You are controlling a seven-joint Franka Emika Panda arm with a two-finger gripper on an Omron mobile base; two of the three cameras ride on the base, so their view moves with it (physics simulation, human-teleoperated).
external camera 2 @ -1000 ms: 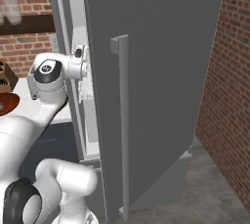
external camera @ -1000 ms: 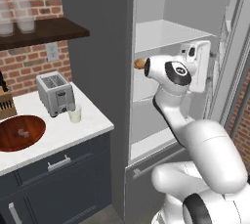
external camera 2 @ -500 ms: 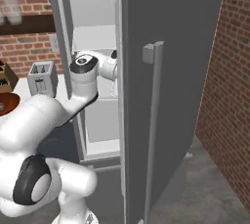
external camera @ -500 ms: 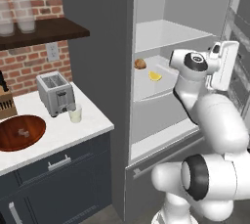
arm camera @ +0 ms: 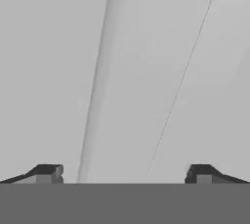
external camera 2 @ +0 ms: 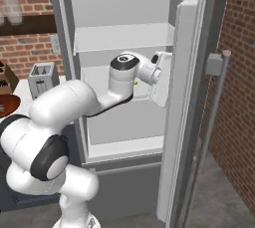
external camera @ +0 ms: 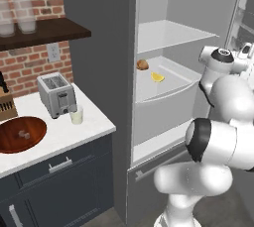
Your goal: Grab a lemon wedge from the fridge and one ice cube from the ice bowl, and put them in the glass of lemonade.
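The two-finger gripper point(arm camera: 124, 174) stands with its small dark finger tips point(arm camera: 48, 173) wide apart and nothing between them, facing a plain pale grey-white surface close ahead. In the right base view the white hand point(external camera 2: 160, 78) sits up against the inner face of the tall dark grey fridge's point(external camera 2: 215, 3) open door, level with the middle shelf. The white arm point(external camera: 222, 89) reaches there across the open front of the fridge.

On the white middle shelf point(external camera: 171, 80) inside lies the tiny bright yellow lemon wedge point(external camera: 157, 77), with a brown roundish lump point(external camera: 142, 64) just beside it, further back and to the left. The two are apart from the hand.

To the left of the fridge, on the white counter point(external camera: 94, 122), the small clear glass of pale lemonade point(external camera: 76, 115) stands just in front of a silver toaster point(external camera: 55, 93). The wide reddish-brown wooden ice bowl point(external camera: 20, 134) rests further left on the same counter, with a small pale lump inside. Above, a dark wooden wall shelf point(external camera: 47, 30) carries tall frosted jars point(external camera: 25, 11) against the red brick wall.
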